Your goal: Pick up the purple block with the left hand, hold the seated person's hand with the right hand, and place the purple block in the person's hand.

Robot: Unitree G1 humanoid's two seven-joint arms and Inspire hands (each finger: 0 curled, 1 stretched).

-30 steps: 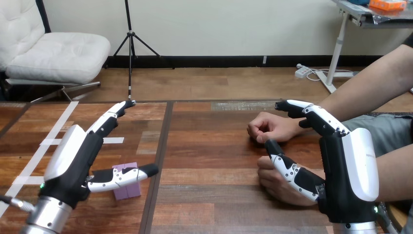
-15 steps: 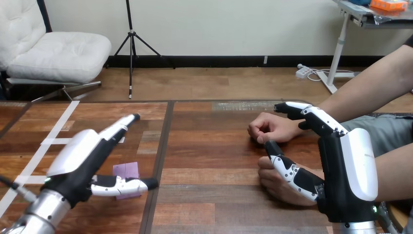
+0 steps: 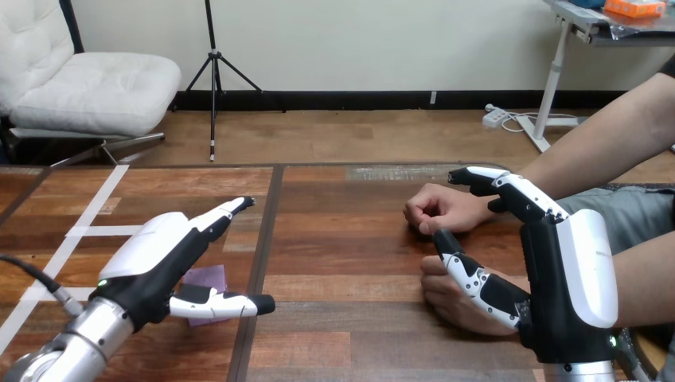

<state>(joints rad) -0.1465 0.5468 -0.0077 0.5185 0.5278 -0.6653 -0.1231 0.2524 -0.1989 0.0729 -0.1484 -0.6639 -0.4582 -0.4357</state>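
Now our left hand (image 3: 155,263) hangs spread wide over the purple block (image 3: 208,280); our right hand (image 3: 569,270) stands open, thumb across the person's nearer hand (image 3: 450,309)

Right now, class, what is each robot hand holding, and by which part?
Nothing yet. The left hand hovers open over the purple block; the right hand has its straight thumb over the person's nearer hand.

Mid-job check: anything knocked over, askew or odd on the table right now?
Nothing stands out. The purple block sits on the table under the open left hand, mostly hidden by it. The right hand is open, its thumb over the person's nearer hand; the person's other hand rests on the table beyond.
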